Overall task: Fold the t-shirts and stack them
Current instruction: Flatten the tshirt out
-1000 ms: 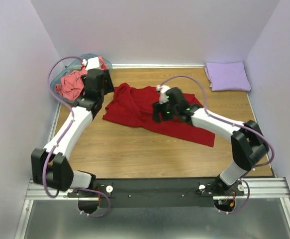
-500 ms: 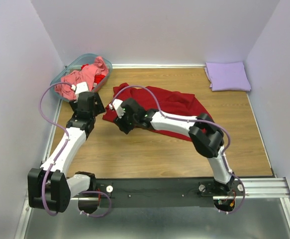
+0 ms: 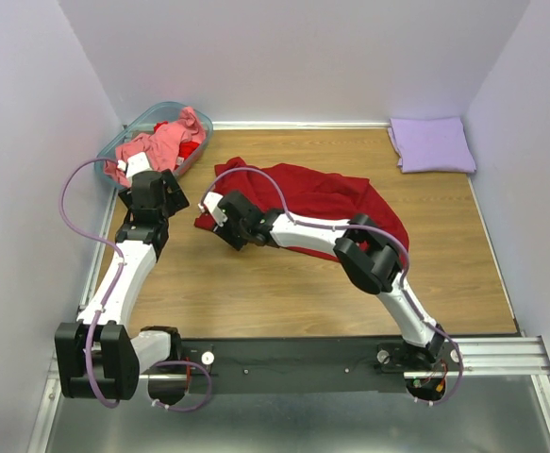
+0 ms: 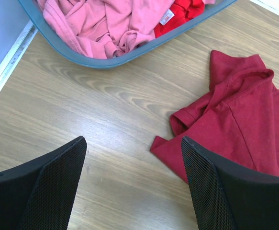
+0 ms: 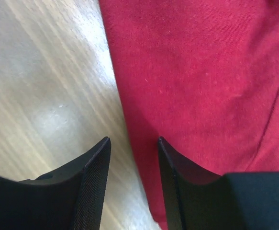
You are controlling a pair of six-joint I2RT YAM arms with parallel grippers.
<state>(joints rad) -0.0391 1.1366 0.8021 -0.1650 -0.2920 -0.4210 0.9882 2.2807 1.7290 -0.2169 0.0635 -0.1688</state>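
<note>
At the left end of the dark red t-shirt (image 3: 322, 203), the right gripper (image 5: 133, 141) is set down over the cloth's border. Its fingers (image 5: 94, 182) stand apart with a moderate gap. The shirt's edge runs lengthwise through that gap, with cloth under one finger and bare table (image 3: 256, 283) under the other. I judge this edge to be the coming grasp point, and nothing is clamped yet.

The shirt lies crumpled, not flat. Its long axis runs roughly left to right across the table, and one sleeve with a folded-over hem points toward the left gripper (image 4: 132, 143).

The right arm is stretched far across its own side, elbow raised over the shirt's right end and forearm lying low along the cloth. The left arm reaches forward from its base and holds off the shirt's left end. Its fingers are spread wide over bare wood and hold nothing. The sleeve corner lies just to the right of those fingers, so I rate the left arm well placed for a second grasp.

Beyond the shirt's left end, the teal basket (image 3: 124, 142) holds the salmon-pink t-shirt (image 3: 157, 146). Well beyond the shirt's right end, the lavender t-shirt (image 3: 432, 143) lies folded.
</note>
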